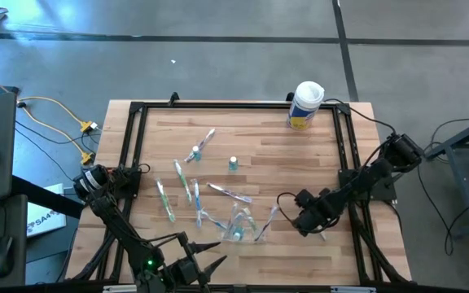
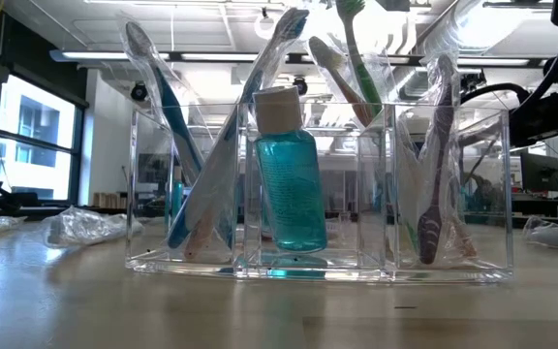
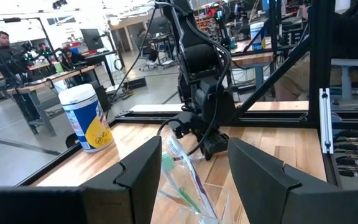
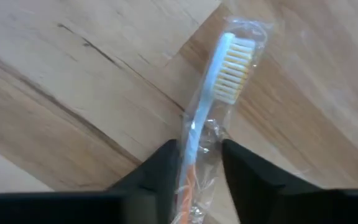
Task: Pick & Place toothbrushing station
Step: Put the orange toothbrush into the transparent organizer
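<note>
Plastic-wrapped toothbrush (image 4: 211, 118) lies on the table (image 4: 73, 81), bristle head pointing away from the right gripper (image 4: 199, 163), whose fingers are closing around its handle.

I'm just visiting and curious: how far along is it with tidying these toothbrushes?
Partly done. The clear holder already has several wrapped brushes standing in it and a teal bottle. At hand: the right gripper is closing on a wrapped toothbrush beside the holder. Left: several loose toothbrushes and a small tube lie on the table. The left gripper waits open at the near edge.
</note>
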Robot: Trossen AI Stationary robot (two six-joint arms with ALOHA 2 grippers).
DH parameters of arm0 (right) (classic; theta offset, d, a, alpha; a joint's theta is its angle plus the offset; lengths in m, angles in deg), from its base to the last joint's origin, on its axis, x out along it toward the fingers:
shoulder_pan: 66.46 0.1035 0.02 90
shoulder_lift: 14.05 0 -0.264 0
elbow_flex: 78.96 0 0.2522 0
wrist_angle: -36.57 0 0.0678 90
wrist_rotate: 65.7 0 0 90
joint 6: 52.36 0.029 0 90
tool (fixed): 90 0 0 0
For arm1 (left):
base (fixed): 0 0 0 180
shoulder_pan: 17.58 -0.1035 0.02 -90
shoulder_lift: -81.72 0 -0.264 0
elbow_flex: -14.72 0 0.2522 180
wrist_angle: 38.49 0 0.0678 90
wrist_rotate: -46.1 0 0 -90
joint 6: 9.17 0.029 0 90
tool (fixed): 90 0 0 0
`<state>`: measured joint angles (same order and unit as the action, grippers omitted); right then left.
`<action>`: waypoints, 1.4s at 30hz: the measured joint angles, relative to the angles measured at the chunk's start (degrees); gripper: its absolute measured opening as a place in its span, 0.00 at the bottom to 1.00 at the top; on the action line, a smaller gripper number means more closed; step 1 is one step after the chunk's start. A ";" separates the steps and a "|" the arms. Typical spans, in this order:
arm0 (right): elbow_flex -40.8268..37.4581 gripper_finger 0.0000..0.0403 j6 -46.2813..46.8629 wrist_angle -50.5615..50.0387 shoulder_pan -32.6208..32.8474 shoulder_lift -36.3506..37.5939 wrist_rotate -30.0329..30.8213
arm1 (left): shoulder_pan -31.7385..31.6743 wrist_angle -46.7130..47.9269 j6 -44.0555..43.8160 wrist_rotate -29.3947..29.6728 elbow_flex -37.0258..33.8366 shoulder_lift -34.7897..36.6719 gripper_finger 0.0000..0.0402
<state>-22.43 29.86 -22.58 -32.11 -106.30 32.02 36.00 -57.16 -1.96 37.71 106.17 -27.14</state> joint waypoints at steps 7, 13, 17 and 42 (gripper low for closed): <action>-0.03 0.04 -2.35 0.11 0.04 0.07 0.20 | 0.02 0.06 -0.05 -0.03 0.00 0.00 0.46; -0.32 0.03 -3.13 -0.94 0.92 1.53 0.65 | 0.02 0.94 -0.42 -0.07 0.00 0.00 0.46; 0.89 0.02 -2.52 -6.87 2.86 4.53 2.45 | 0.02 0.92 -0.40 -0.07 0.00 0.00 0.46; 15.65 0.02 -28.66 8.23 35.01 14.50 65.17 | 0.02 2.60 -7.68 -7.60 0.00 0.02 0.46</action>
<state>-6.77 1.20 -14.35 2.90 -91.80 97.19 36.02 -54.55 -9.64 30.11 106.17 -27.12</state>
